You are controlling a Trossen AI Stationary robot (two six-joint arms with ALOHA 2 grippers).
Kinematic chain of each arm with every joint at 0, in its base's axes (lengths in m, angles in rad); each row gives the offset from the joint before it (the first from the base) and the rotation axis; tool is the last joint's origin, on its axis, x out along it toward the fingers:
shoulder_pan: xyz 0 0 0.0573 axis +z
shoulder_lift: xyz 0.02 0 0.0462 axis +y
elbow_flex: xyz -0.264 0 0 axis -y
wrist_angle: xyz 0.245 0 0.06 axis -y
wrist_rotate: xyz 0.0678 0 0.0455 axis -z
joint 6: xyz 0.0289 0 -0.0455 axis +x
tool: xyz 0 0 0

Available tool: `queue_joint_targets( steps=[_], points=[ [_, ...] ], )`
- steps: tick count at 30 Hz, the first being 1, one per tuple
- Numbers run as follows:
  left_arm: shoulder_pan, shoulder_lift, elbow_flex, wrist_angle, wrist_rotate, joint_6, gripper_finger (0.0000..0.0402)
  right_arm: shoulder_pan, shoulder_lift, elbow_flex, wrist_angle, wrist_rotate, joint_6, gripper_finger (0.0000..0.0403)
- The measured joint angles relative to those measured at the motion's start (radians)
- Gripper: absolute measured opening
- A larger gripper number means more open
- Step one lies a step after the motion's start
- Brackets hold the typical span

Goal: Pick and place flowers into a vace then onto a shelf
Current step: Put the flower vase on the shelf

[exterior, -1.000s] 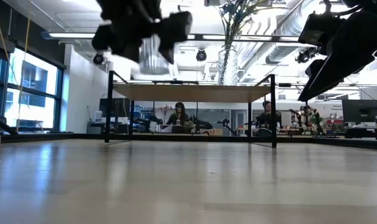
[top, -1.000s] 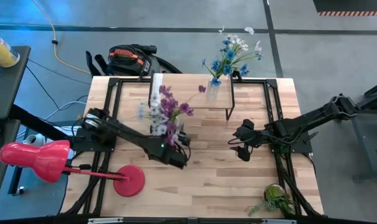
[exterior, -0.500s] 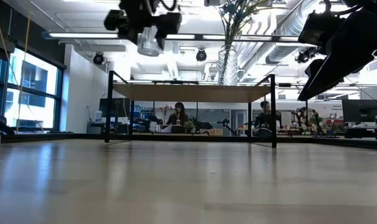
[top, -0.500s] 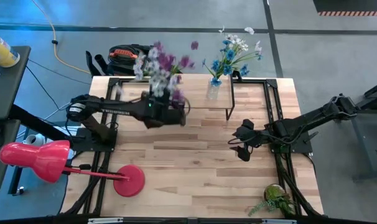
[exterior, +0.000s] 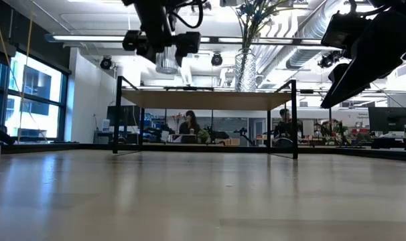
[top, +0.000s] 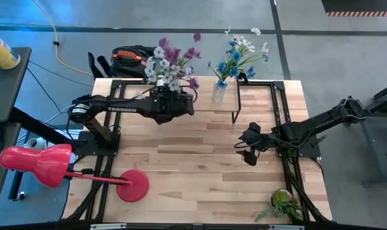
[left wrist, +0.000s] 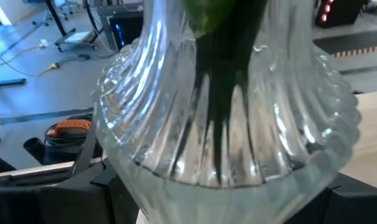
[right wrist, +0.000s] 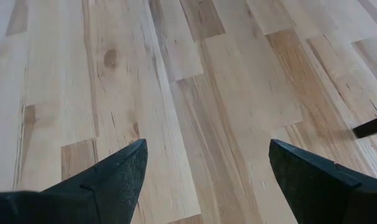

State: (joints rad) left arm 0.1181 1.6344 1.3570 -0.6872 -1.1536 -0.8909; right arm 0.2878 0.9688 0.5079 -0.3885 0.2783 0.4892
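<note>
My left gripper (top: 172,102) is shut on a ribbed clear glass vase (left wrist: 219,124) holding purple and white flowers (top: 171,61). It carries the vase above the left end of the shelf (top: 206,103), and the vase's base (exterior: 167,63) hangs over the plank (exterior: 203,100). A second glass vase (exterior: 245,70) with blue and white flowers (top: 235,54) stands on the shelf's right part. My right gripper (top: 244,150) waits open above the table's right half (right wrist: 204,168). My left gripper pinches the vase's lower body (left wrist: 132,180) between its two fingers, one on each side. The fingers come nearly level from the table's near side. The vase stands upright in the hold, lifted clear of shelf and table, with its flowers rising above the gripper.
A red desk lamp (top: 46,163) with a round base (top: 135,185) stands at the near left. A small green potted plant (top: 283,204) sits at the near right corner. Black frame rails (top: 284,128) run along the table's sides.
My left gripper has swung from over the table's middle toward the far edge and risen, turning as it went. It has carried the vase with it, and the vase has stayed upright. The vase now hangs over the shelf's left end.
</note>
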Motion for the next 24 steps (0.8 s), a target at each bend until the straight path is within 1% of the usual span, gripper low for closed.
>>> queue_joint_targets(
  steps=[5, 9, 12, 18, 24],
  points=[
    [0.001, 0.000, -0.082, 0.133, -0.026, 0.004, 0.0312, 0.000, 0.000, 0.000, 0.000, 0.000, 0.000, 0.0326],
    [0.022, 0.000, -0.152, 0.237, 0.014, 0.004, 0.0312, 0.000, 0.000, 0.000, 0.000, 0.000, 0.000, 0.0326],
    [0.049, 0.000, -0.175, 0.269, 0.033, 0.012, 0.0312, 0.000, 0.000, 0.000, 0.000, 0.000, 0.000, 0.0326],
    [0.109, 0.000, -0.197, 0.309, 0.126, 0.058, 0.0312, 0.000, 0.000, 0.000, 0.000, 0.000, 0.000, 0.0326],
    [0.119, 0.000, -0.214, 0.345, 0.134, 0.059, 0.0312, 0.000, 0.000, 0.000, 0.000, 0.000, 0.000, 0.0326]
  ],
)
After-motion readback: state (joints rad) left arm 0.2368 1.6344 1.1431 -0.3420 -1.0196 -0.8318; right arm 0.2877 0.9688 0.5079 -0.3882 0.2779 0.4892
